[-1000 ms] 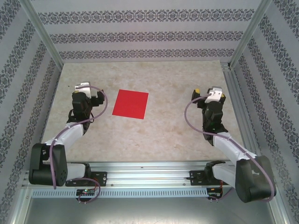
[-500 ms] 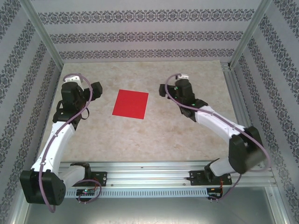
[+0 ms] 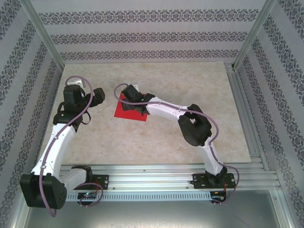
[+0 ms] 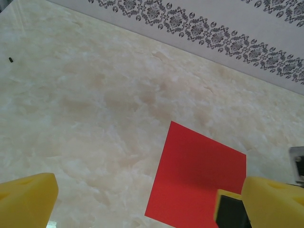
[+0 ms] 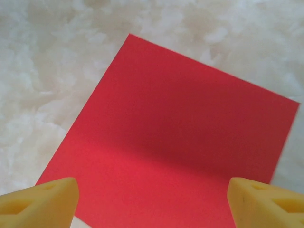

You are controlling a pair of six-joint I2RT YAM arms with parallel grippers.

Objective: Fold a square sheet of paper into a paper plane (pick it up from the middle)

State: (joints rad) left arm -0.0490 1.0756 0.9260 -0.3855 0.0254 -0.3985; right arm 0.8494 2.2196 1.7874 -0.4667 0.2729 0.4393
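- Enclosure: patterned walls (image 3: 142,33) on three sides of the bench (image 3: 190,80); a metal rail (image 3: 152,173) runs along the near edge and carries both arm bases.
- Bench: pale marbled top. The sheet is the one thing lying on it.
- My right arm (image 3: 194,128): stretched far across to the left, elbow raised mid-bench, wrist over the sheet.
- My left arm (image 3: 54,142): reaches up the left side, wrist just left of the sheet and apart from it.
- Sheet (image 3: 123,112): red, flat and unfolded, left of centre on the bench. From above, its far part is covered by my right wrist.
- Sheet in the right wrist view (image 5: 180,137): one corner points away from me, and a dark shadow band crosses it.
- Sheet in the left wrist view (image 4: 199,175): lies right of centre, its near right corner hidden behind my right-hand finger.
- Right claw (image 3: 129,97) (image 5: 156,202): jaws apart, yellow fingers (image 5: 47,202) spread over the near part of the sheet. Nothing clamped. Whether the tips touch the paper, I cannot tell.
- Left claw (image 3: 97,95) (image 4: 149,204): jaws wide apart, holding nothing, above bare bench.
- Small black speck (image 4: 10,60) on the bench, well left of the sheet.
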